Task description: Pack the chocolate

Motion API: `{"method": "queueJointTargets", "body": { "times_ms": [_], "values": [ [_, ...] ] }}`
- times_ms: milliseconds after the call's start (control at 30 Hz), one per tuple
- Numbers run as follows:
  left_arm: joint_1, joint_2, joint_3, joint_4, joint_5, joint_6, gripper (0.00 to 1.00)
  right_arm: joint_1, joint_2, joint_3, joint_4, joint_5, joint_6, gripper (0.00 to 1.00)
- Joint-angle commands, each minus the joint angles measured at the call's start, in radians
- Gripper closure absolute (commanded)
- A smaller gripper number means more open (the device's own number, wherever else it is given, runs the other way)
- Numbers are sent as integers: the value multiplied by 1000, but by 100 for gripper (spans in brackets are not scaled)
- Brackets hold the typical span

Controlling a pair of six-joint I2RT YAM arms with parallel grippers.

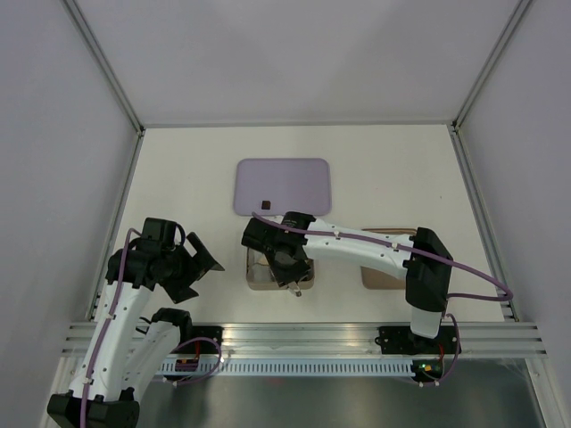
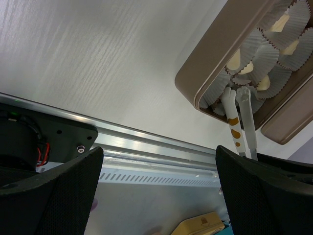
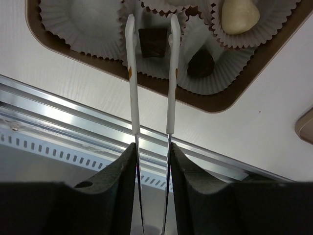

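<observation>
My right gripper [image 3: 152, 152] is shut on the metal tongs [image 3: 169, 73], whose white tips stand apart over the brown box [image 3: 215, 100]. A dark brown square chocolate [image 3: 152, 42] lies in a white paper cup between the two tips, with small gaps on either side. Another dark piece [image 3: 200, 63] and a cream piece [image 3: 238, 14] sit in neighbouring cups. In the left wrist view, several cream chocolates [image 2: 234, 59] lie in cups of the box [image 2: 195, 73]. One dark chocolate [image 1: 266, 205] rests on the lilac tray [image 1: 284, 183]. My left gripper [image 1: 201, 267] hangs open and empty at the left.
The box's lid [image 1: 379, 278] lies to the right of the box [image 1: 259, 278], partly under my right arm. An aluminium rail [image 1: 303, 339] runs along the table's near edge. White walls enclose the table on three sides.
</observation>
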State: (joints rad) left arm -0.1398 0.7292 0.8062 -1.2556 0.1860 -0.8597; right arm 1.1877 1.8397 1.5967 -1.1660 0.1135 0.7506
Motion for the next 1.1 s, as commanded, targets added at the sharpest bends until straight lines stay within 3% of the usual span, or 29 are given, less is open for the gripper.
{"method": "queueJointTargets", "body": {
  "times_ms": [0,333,533,700,833,1067],
  "values": [
    [-4,-8,-1,-27,38,-22,0,7,-11,57,-26,26,27,62],
    [-4,-5,1,-25,41,-24,0,6,-23,138,-58,63,38,64],
    [-4,-4,4,-25,40,-24,0,3,-34,281,-86,80,36,64],
    [-4,-1,2,-24,41,-25,0,-94,-17,298,-14,40,3,65],
    [-4,-7,5,-25,44,-24,0,-209,93,448,-23,54,-66,65],
    [-4,-7,2,-25,49,-21,0,-303,272,638,-38,43,-106,64]
  ]
}}
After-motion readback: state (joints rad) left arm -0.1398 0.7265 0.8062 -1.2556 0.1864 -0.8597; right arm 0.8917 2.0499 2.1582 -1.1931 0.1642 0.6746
